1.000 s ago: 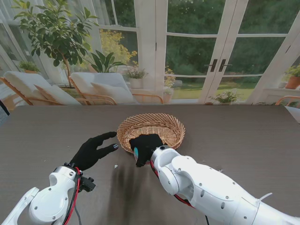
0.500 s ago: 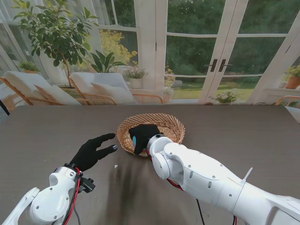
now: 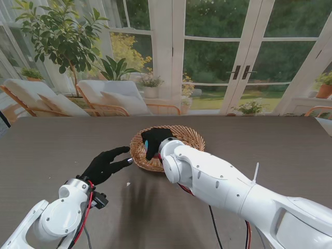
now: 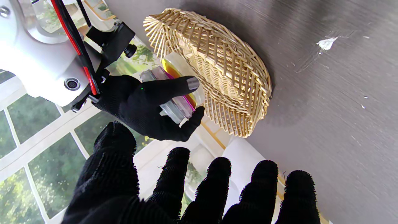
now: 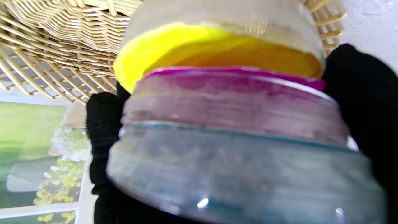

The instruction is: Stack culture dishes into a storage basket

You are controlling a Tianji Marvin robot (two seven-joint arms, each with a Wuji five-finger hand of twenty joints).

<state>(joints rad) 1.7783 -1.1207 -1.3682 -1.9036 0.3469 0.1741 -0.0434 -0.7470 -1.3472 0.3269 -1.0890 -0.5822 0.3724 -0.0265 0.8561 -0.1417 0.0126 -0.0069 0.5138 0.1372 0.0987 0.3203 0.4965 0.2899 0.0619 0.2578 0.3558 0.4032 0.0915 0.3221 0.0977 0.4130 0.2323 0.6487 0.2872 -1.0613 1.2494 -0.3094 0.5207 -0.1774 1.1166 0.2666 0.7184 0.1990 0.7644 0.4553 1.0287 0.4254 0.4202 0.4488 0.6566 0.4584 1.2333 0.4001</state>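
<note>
Placing step: your right hand [image 3: 154,141] grips the dish stack [image 4: 177,90] over the basket [image 3: 194,139]; left hand [image 3: 106,164] spread, idle. Next: lower it level, then release.

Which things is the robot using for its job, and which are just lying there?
For the job:
- stack of dishes, held in the right hand
- basket

Just lying there:
- white scrap on the table
- left hand, open and idle
</note>
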